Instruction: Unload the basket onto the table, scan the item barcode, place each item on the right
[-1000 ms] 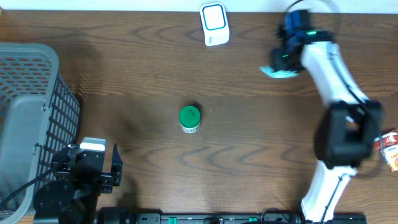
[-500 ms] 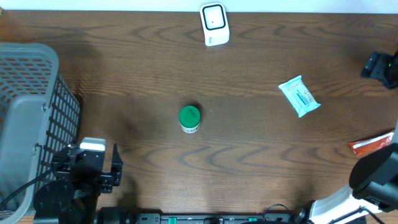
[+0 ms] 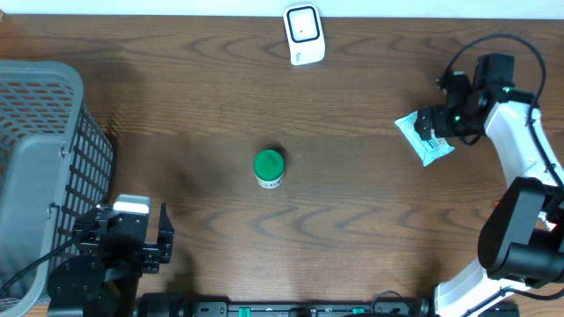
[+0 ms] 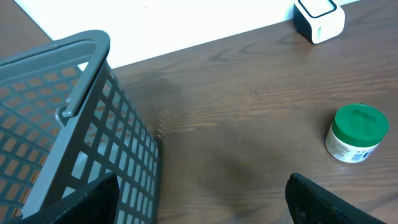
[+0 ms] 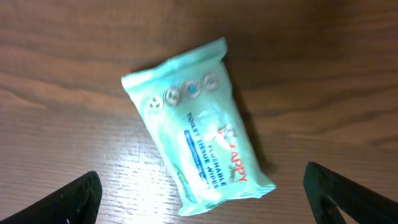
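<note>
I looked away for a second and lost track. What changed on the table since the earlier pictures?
The right gripper released the wipes packet onto the table, swung away to the right, then returned and now hovers open over it. The green-lidded jar, scanner, basket and left gripper stayed put.

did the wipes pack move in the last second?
Yes. The wipes pack now lies farther right of the scanner, and lower in the overhead view, than a second ago.
</note>
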`<state>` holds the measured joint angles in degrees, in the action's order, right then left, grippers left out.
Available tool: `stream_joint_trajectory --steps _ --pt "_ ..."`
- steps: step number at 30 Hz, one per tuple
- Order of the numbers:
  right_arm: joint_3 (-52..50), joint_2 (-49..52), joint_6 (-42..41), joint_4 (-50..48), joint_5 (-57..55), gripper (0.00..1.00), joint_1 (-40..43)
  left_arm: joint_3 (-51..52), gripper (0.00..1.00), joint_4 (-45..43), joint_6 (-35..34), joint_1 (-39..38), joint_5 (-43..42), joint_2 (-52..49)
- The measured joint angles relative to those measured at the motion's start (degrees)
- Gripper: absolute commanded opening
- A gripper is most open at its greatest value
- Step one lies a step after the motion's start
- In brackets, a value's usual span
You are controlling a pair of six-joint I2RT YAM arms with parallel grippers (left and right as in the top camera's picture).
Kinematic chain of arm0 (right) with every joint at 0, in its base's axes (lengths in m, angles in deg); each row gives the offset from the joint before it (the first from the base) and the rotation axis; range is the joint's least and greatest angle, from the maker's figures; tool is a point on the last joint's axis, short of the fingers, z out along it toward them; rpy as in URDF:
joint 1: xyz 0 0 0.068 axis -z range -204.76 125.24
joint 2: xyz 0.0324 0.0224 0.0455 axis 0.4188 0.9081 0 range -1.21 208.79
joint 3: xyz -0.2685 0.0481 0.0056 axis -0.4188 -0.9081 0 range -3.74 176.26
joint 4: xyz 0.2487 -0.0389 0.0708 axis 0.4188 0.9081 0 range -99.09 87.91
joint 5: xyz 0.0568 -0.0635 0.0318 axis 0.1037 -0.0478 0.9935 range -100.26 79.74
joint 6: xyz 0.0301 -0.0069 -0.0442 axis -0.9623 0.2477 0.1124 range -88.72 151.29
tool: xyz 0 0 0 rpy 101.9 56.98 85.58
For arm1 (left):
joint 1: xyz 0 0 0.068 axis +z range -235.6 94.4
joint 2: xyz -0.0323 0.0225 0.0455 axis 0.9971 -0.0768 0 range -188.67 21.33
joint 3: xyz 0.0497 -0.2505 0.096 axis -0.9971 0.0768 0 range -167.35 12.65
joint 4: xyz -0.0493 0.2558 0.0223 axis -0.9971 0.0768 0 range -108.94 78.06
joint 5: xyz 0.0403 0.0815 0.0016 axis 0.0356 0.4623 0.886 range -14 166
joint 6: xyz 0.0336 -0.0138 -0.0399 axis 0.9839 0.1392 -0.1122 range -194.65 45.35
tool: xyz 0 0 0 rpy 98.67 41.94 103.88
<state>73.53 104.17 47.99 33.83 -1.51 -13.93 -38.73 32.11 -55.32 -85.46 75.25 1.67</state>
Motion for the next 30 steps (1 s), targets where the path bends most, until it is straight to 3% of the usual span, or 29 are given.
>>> stream_joint_trajectory --steps 10,17,21,23,25,30 --pt "-0.83 1.73 2.6 -5.73 -3.54 0.99 -3.43 0.0 0.86 0.0 0.0 0.0 0.0 0.0" --pt "-0.46 11.06 3.39 -3.67 -6.03 0.99 -3.58 0.0 0.86 0.0 0.0 0.0 0.0 0.0" --pt "0.24 11.58 3.32 -2.14 -6.32 0.56 -3.56 0.0 0.86 0.0 0.0 0.0 0.0 0.0" --pt "0.42 11.61 2.71 -1.38 -6.75 0.45 -3.69 0.0 0.86 0.0 0.0 0.0 0.0 0.0" --pt "0.74 11.61 1.73 -0.52 -7.91 0.42 -3.96 0.0 0.86 0.0 0.0 0.0 0.0 0.0" --pt "2.58 12.17 -1.36 4.44 -12.02 0.49 -4.04 0.0 0.86 0.0 0.0 0.0 0.0 0.0"
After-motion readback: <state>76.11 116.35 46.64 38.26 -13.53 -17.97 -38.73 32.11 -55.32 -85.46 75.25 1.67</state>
